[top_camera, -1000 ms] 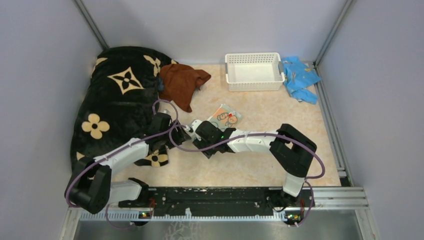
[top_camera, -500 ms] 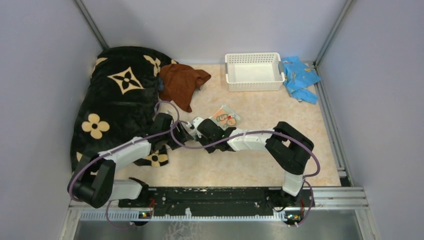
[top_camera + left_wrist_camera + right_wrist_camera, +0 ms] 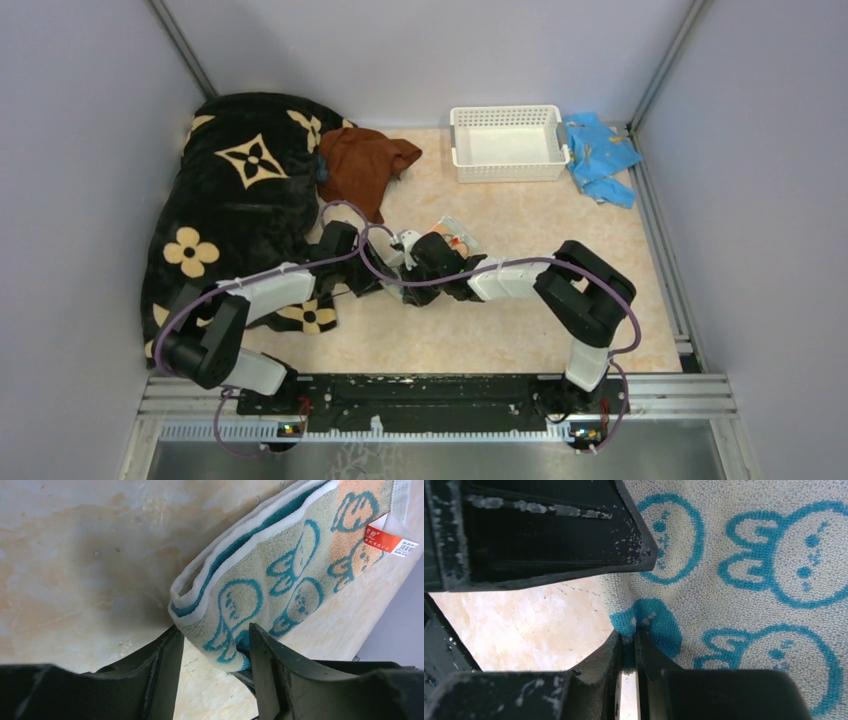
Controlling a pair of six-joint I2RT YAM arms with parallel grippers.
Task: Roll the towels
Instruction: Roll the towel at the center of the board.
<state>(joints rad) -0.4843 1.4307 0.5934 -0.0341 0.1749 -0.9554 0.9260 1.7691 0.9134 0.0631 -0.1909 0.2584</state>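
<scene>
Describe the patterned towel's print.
Patterned towel: teal bunny outlines on pale ground; clearest in right wrist view.

A robot test cell in a lab, not a home. Plain grey wall panels (image 3: 80,150) box in three sides, held by bare aluminium frame posts (image 3: 180,45). Two arms (image 3: 270,290) are bolted to a metal rail (image 3: 440,390) at the bottom edge of a marble-patterned tabletop (image 3: 520,220). Staged props lie about: a white plastic basket (image 3: 508,170), a flowered blanket (image 3: 230,200) and a teal-and-white towel (image 3: 280,575).
</scene>
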